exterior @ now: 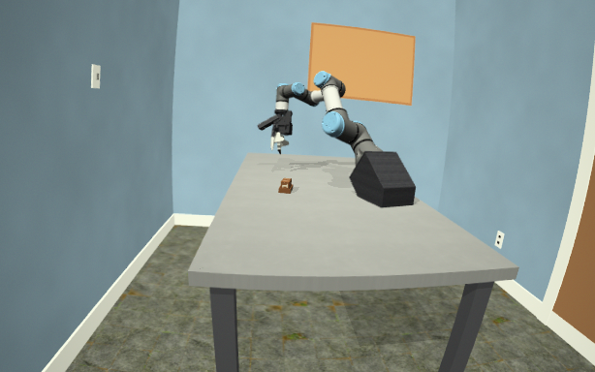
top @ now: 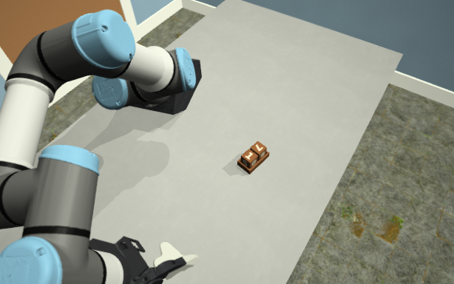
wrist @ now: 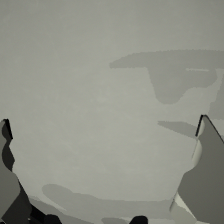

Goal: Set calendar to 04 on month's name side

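Note:
A small brown tray (top: pixel 259 164) (exterior: pixel 285 191) stands on the table and holds two brown cubes side by side. The near-left cube (top: pixel 249 156) shows a white 1 on top. The far-right cube (top: pixel 259 148) shows a turned white mark on top, like a 7 or an L. Pale rounded digits on their front-right sides are too small to read surely. The month's name cannot be made out. My gripper (top: pixel 180 254) (exterior: pixel 276 148) (wrist: pixel 102 119) is open and empty, high above the table and well away from the tray. The wrist view shows no cube or tray.
The grey table (top: pixel 296 92) (exterior: pixel 339 242) carries the arm's black base (top: pixel 192 85) (exterior: pixel 388 179) on the side across from the tray. The arm reaches out past the tray toward the table's far end in the exterior view. Its shadows fall on the table top.

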Robot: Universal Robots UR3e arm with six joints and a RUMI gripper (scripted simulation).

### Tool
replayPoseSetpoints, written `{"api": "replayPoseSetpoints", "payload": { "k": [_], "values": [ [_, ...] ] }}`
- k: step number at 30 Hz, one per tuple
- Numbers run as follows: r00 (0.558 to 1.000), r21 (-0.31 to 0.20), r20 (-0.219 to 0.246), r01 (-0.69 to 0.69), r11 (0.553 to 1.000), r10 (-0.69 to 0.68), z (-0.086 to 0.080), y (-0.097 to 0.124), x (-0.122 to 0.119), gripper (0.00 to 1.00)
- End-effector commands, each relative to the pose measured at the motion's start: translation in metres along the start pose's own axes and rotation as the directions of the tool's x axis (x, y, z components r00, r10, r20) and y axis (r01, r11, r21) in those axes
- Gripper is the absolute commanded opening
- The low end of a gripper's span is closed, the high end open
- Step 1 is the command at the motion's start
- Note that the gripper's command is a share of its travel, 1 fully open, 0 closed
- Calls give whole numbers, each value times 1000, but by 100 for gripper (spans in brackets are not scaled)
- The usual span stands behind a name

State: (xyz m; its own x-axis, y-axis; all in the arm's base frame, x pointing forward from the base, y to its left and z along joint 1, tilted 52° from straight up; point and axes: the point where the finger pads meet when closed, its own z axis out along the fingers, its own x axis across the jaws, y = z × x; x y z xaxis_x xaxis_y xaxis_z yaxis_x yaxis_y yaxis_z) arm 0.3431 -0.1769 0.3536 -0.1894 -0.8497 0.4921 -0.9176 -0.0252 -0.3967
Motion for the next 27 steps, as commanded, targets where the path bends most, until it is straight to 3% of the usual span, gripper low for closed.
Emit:
{"api": "replayPoseSetpoints", "payload": {
  "k": [1,8,27],
  "values": [
    [992,-118,21,123,985,-122,-4,33,-27,100],
    [979,-159,40,206,966,-202,-8,48,-42,100],
    [890,-181,110,456,872,-442,13,48,-109,100]
  ]
}}
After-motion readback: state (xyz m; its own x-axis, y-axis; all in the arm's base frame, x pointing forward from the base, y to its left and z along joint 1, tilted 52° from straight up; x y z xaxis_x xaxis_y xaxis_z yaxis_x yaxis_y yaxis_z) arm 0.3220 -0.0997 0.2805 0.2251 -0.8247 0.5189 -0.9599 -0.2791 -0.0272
